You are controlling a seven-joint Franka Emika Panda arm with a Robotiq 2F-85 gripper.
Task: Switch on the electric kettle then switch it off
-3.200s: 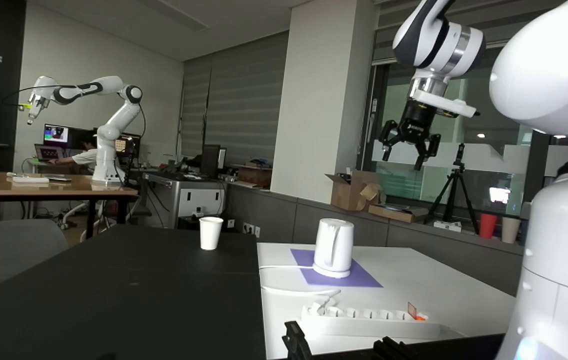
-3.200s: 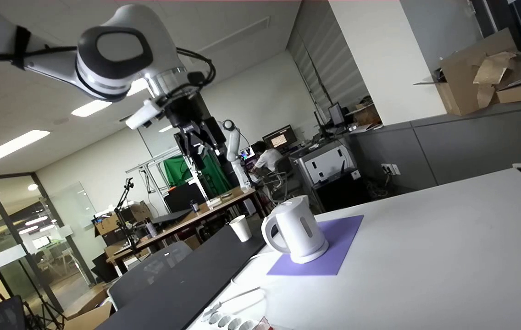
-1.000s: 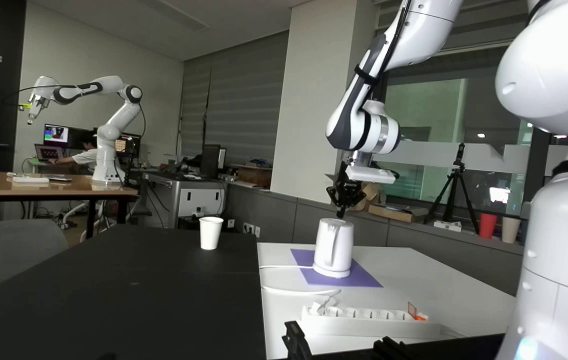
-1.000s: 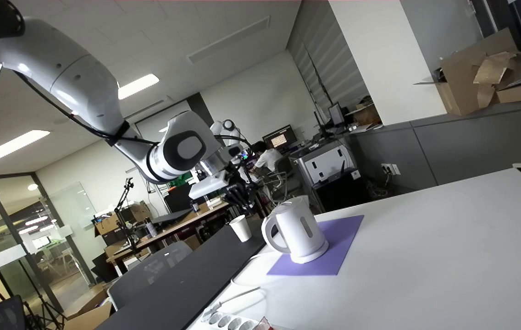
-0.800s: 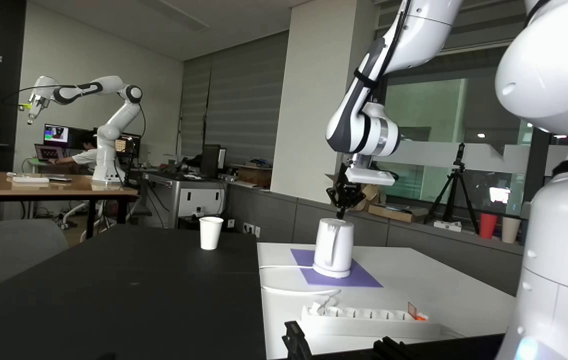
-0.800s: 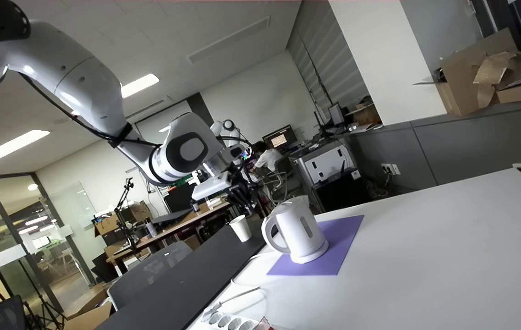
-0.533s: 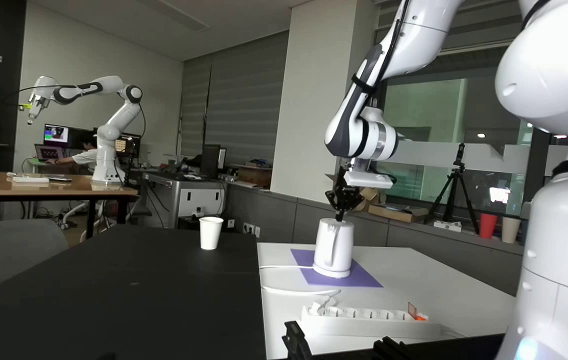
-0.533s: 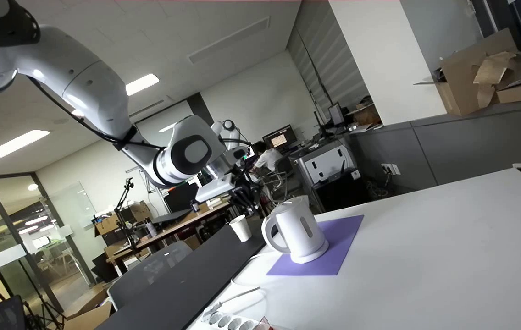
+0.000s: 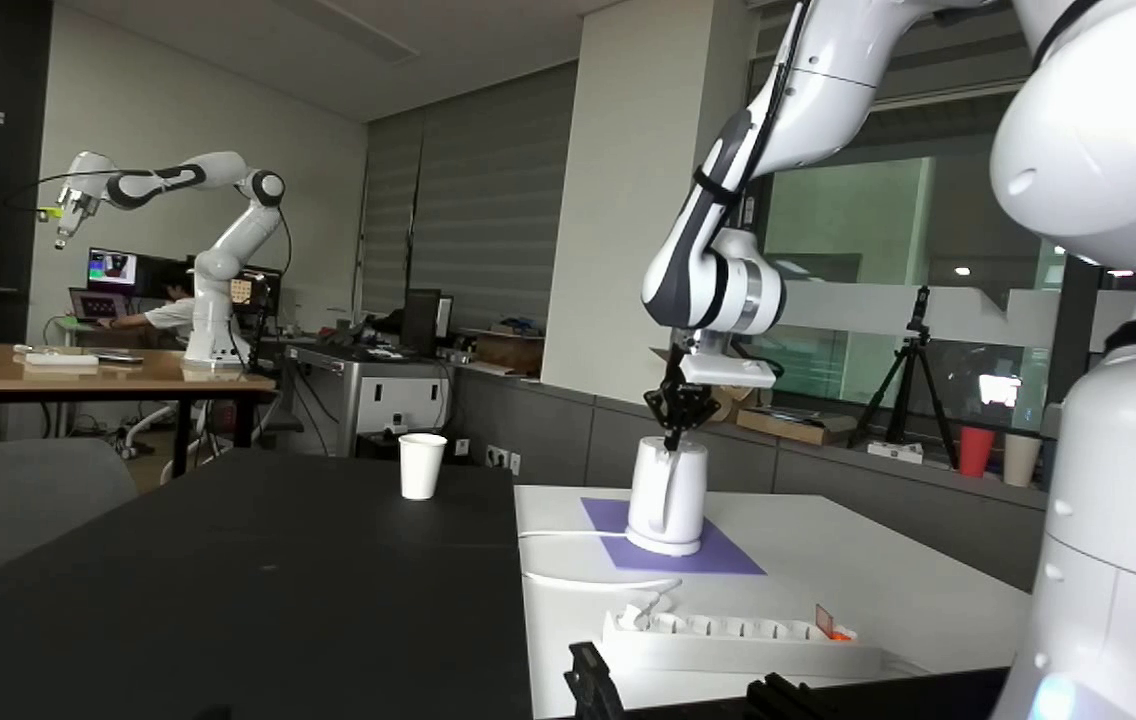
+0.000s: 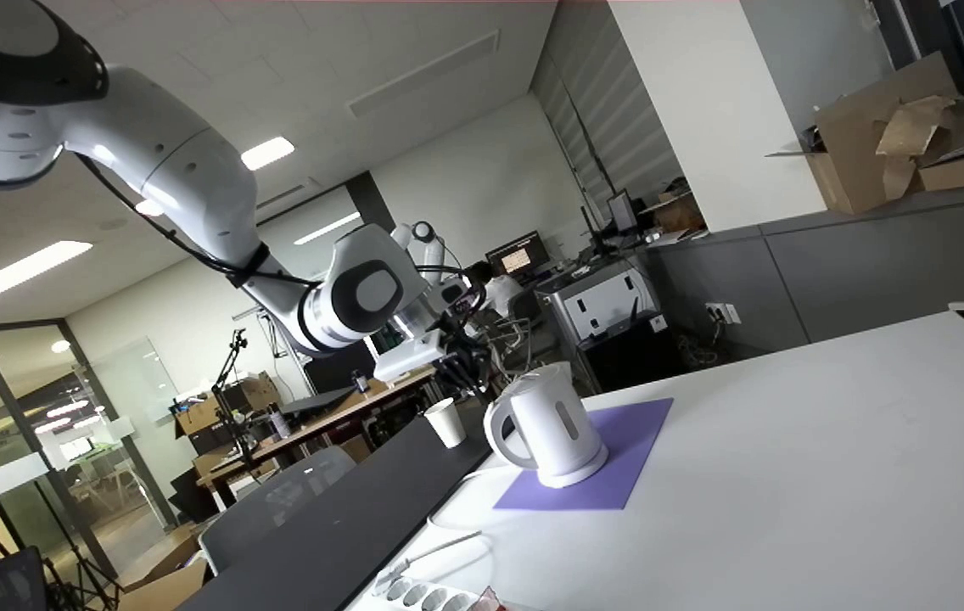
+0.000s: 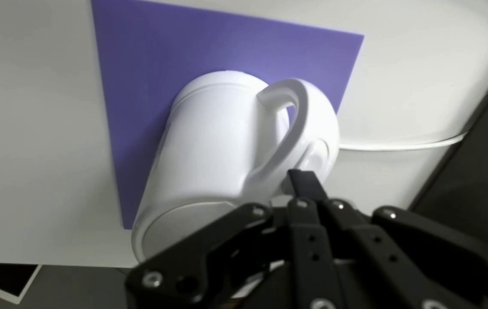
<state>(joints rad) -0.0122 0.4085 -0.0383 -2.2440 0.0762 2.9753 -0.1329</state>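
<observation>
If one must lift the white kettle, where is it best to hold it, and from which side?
Probably by the looped handle, coming roughly from the black table side: the loop juts that way and leaves a finger gap, while the upright kettle is far wider.

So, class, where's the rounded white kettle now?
In both exterior views, the kettle stands on the flat purple sheet on the white table, right of the tapered white cup.
</observation>
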